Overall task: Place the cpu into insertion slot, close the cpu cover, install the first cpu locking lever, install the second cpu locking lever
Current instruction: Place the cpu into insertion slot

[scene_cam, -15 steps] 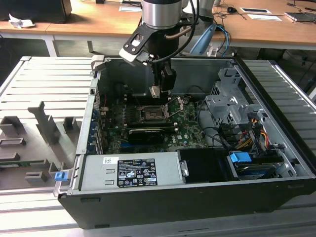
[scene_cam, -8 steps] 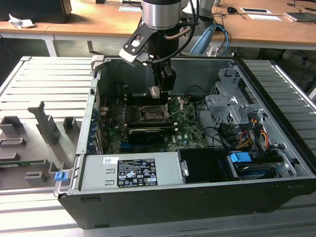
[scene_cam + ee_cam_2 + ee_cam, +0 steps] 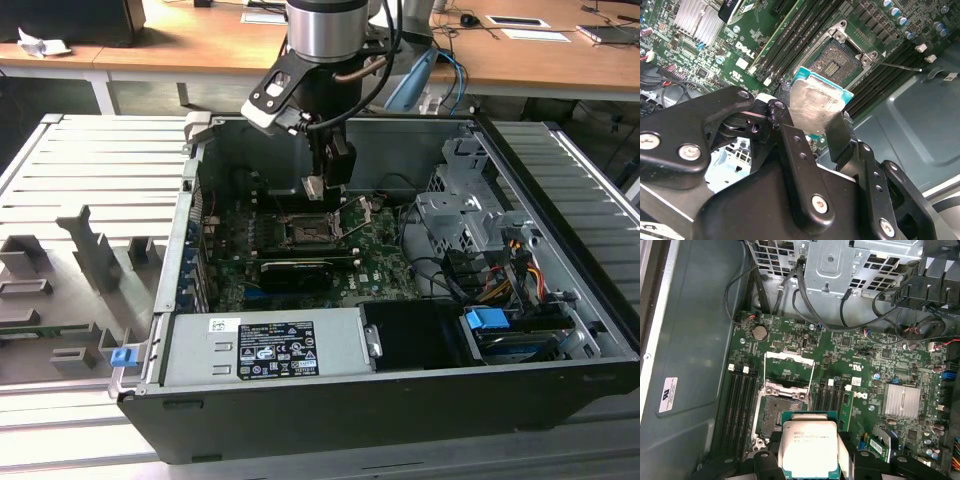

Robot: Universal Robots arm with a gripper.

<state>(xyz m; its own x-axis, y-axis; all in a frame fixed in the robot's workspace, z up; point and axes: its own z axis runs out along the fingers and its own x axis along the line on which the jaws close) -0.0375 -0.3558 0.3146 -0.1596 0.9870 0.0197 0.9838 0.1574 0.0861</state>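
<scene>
The gripper (image 3: 812,109) hovers with both fingers pinched on the cpu (image 3: 817,97) by opposite edges, lid up, probably so it drops in level. Just past it the insertion slot (image 3: 781,415) sits bare mid-board. The cpu cover (image 3: 789,357) is flipped up behind, out of the way.

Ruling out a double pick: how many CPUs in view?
1. The cpu sits clamped in the gripper, above the empty insertion slot. Parts of the board are hidden behind the gripper.

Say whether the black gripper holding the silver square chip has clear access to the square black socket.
Likely yes: the metal cover frame stands open; nothing lies between the socket and the chip in the gripper.
</scene>
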